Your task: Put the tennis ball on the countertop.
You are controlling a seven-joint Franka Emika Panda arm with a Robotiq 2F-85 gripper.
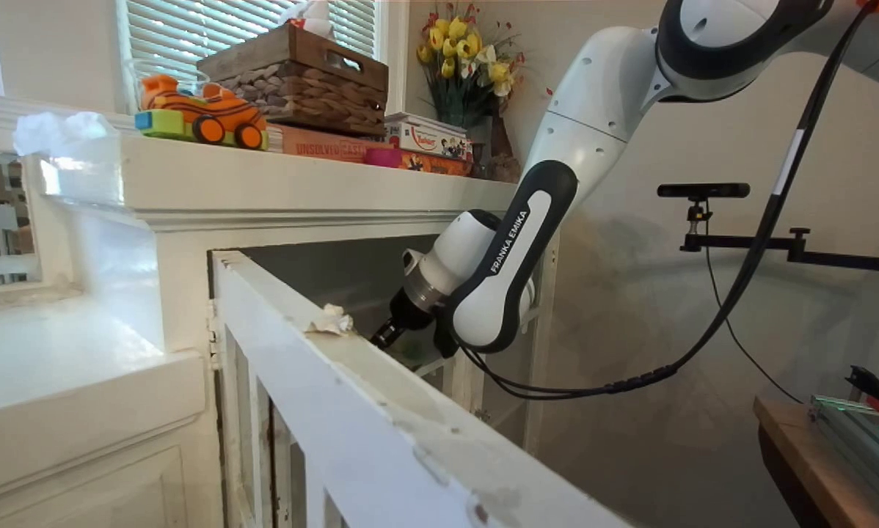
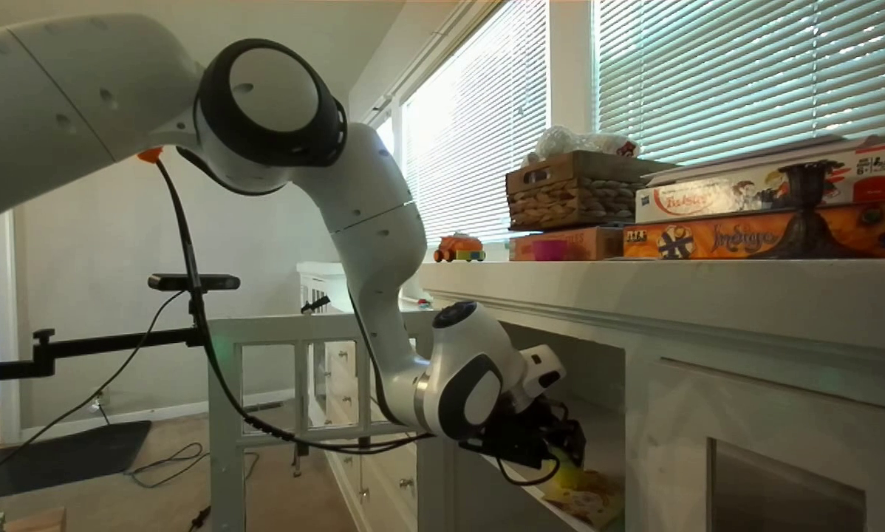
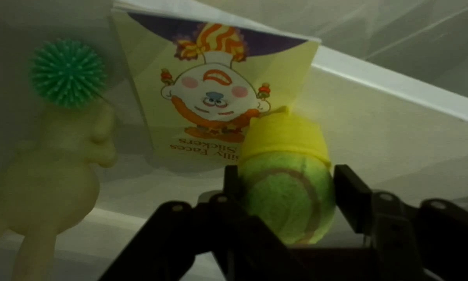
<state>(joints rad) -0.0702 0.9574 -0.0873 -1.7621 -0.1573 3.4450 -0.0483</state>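
Currently | jaws clasp tennis ball (image 3: 292,197) | both below the countertop (image 1: 300,174)

The tennis ball (image 3: 288,199) is yellow-green with a curved brownish band; the end effector (image 3: 288,183) is black. The sticker booklet (image 3: 220,84) is pale yellow with a purple arc, its cartoon face (image 3: 214,91) white with pink cheeks. The spiky ball (image 3: 69,73) is green. The toy car (image 1: 212,111) is orange with black stripes, the surface (image 1: 322,177) white.
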